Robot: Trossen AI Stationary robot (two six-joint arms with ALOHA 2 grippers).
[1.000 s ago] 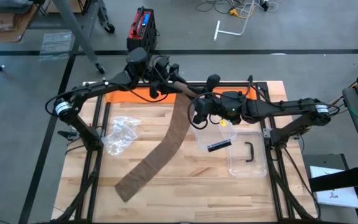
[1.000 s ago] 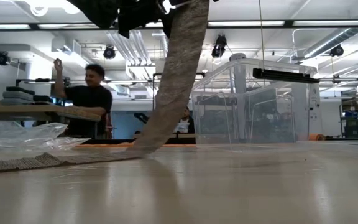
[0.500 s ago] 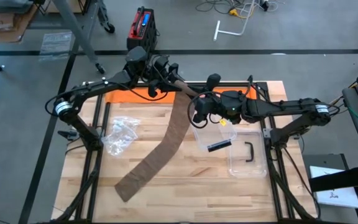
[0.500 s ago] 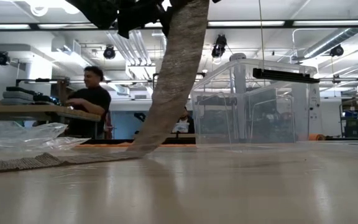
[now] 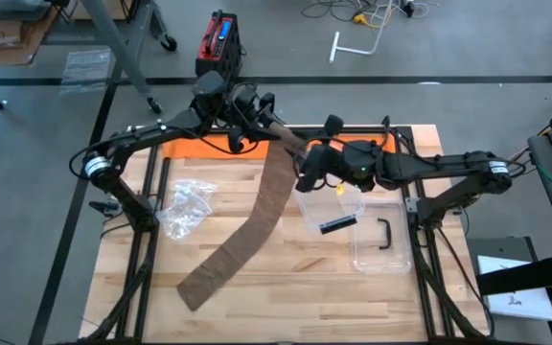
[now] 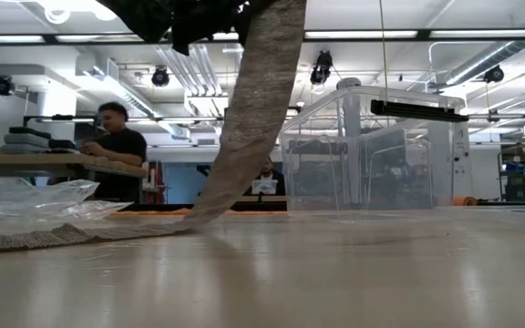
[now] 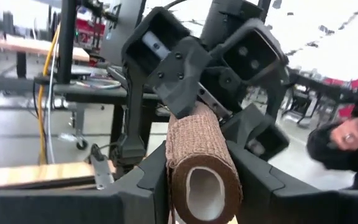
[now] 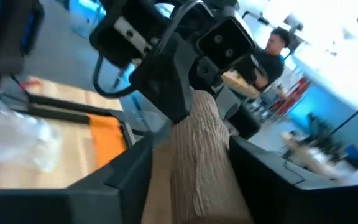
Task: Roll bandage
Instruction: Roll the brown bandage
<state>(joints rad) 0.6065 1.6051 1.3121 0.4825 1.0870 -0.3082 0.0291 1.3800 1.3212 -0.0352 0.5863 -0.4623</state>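
Observation:
A brown bandage is partly wound into a roll with a hollow core, held high over the table's far middle. From the roll a loose strip hangs down slanting, and its tail lies flat on the wooden table toward the near left. My left gripper is shut on the roll, reaching in from the far left. My right gripper faces it from the right, its fingers open and standing on either side of the roll's other end. My left gripper pinches the roll's curved sides between its two fingers. The fingers point level from the table's far left and lie along the roll, whose hollow end faces back toward the wrist. The roll is lifted clear, with the strip hanging below it to the table.
A clear plastic box with dark items stands at the table's right. A crumpled clear bag lies at the left. An orange strip runs along the far edge. A person is at a bench beyond the table.
My right gripper has rolled about its own axis at the roll, without leaving its place. The roll stays high and the strip still hangs to the table. The person beyond the table has lowered an arm.

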